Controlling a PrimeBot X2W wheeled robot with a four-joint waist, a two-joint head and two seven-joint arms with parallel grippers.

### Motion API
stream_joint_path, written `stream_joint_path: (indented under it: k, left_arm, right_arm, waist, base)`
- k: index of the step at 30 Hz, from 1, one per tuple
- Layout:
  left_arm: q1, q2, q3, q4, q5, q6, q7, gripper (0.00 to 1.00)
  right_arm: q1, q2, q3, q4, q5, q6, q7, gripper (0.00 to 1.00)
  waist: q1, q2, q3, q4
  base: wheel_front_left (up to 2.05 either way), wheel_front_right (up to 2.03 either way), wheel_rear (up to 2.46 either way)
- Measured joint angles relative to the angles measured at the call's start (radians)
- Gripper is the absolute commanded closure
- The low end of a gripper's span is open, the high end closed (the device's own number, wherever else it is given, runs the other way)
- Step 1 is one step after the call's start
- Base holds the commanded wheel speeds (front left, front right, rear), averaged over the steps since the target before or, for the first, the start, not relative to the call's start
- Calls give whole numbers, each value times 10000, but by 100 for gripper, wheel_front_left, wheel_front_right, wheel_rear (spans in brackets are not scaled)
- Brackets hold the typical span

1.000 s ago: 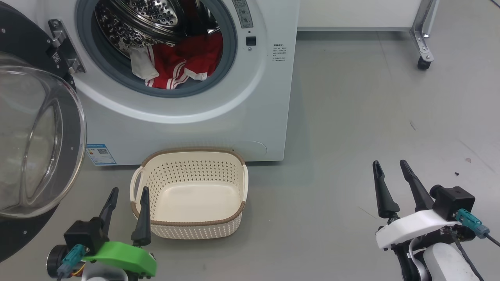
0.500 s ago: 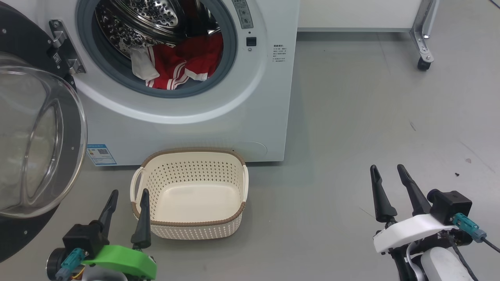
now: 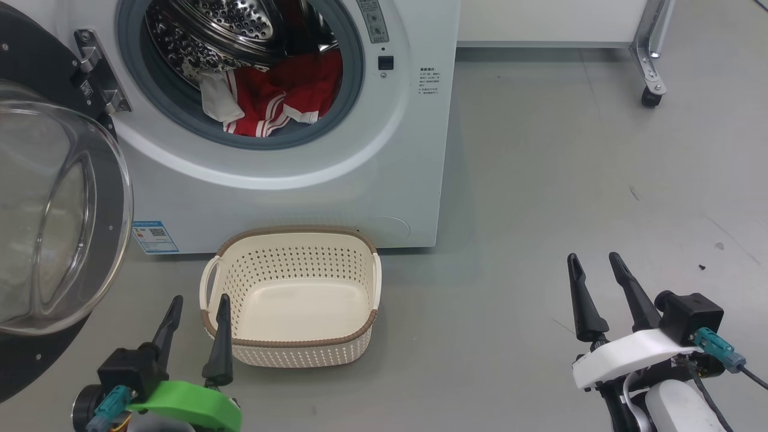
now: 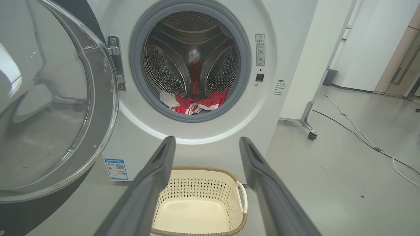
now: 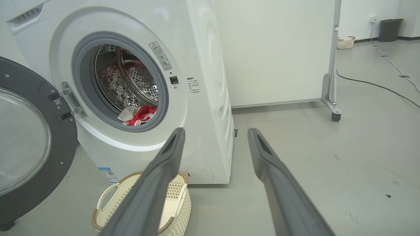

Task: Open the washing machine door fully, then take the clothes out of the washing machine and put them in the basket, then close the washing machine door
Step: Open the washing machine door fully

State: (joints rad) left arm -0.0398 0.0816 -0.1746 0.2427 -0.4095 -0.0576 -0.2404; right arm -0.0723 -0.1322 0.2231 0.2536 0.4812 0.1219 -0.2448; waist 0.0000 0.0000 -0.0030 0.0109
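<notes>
1. A white front-loading washing machine (image 3: pixel 384 180) is seen with its round door (image 3: pixel 54 210) swung wide to the robot's left on a metal hinge (image 3: pixel 99 72); a glossy black rim is fitted around its bulging clear-glass bowl.
2. The port is lined with a grey rubber ring (image 3: pixel 354 90), behind which a perforated steel drum (image 3: pixel 228 24) is shown.
3. The clothes (image 3: pixel 276 96), soft red fabric with white stripe trim beside a crumpled white piece, are heaped at the drum's bottom, against the ring's lower lip.
4. A cream plastic basket (image 3: pixel 300 355), rounded-rectangular, perforated and edged with a brown woven-look rim, is set on the smooth grey floor (image 3: pixel 570 150) just before the machine, below the port.
5. A small blue label (image 3: pixel 154 237) bearing a square code is stuck low on the front panel, and a triangle-marked sticker (image 4: pixel 260 49) beside the port; their print is too small to be read.
6. The left end effector (image 3: pixel 200 298) is held just left of the basket, its long dark fingers spread wide, nothing gripped.
7. The right end effector (image 3: pixel 594 257) is held over bare floor, well right of the basket, fingers likewise parted wide and empty.
</notes>
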Motion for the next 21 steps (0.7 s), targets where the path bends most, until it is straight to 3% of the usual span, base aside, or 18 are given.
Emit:
stream_joint_path:
  k: [21]
  left_arm:
    - [3, -8, 54, -230, -244, 8, 13, 0]
  right_arm:
    - [0, 46, -15, -36, -15, 0, 0, 0]
  waist:
    - [0, 0, 97, -4]
  base:
    - [0, 0, 0]
